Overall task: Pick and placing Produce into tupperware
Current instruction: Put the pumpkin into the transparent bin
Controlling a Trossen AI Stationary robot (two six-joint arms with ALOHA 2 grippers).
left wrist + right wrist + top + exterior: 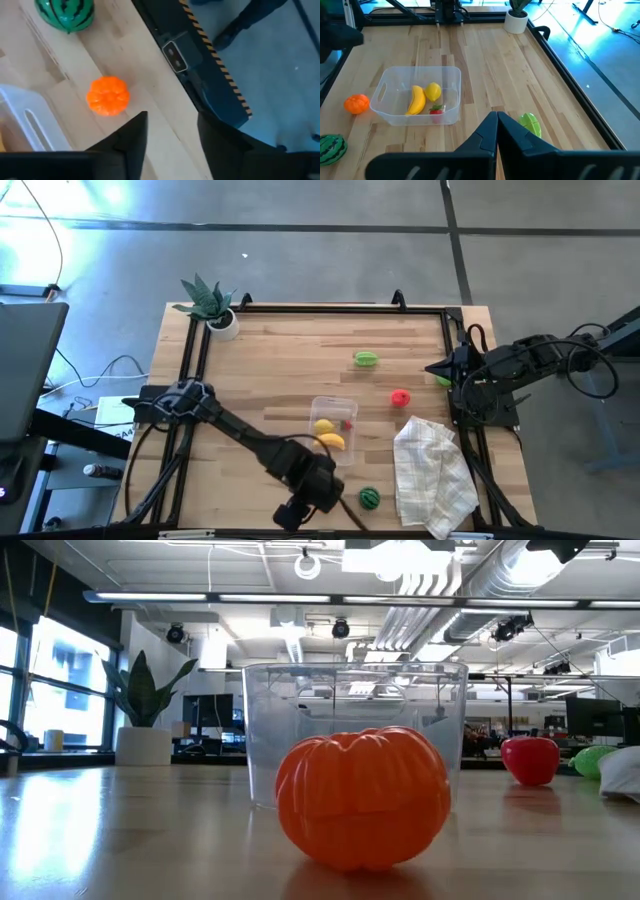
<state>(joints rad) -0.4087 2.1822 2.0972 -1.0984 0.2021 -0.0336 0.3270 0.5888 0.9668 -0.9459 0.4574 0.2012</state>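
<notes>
Wooden table (280, 360) with black rails along its edges

On the planks sit a clear tub (334, 425) near the front middle, an orange toy pumpkin (356, 104) just beside it, and a striped watermelon (370, 498) by the front edge. A crumpled white cloth (432, 472) lies at front right. A red fruit (400, 397) and a green one (366, 359) rest farther back, apart. A potted plant (212, 305) stands in the back left corner.

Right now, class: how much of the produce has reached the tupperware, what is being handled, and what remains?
Done: banana, lemon and a small red piece lie in the tupperware. In hand: nothing; the left gripper hovers open beside the orange. Left: orange, watermelon, red fruit, two green pieces. The right gripper waits shut.
</notes>
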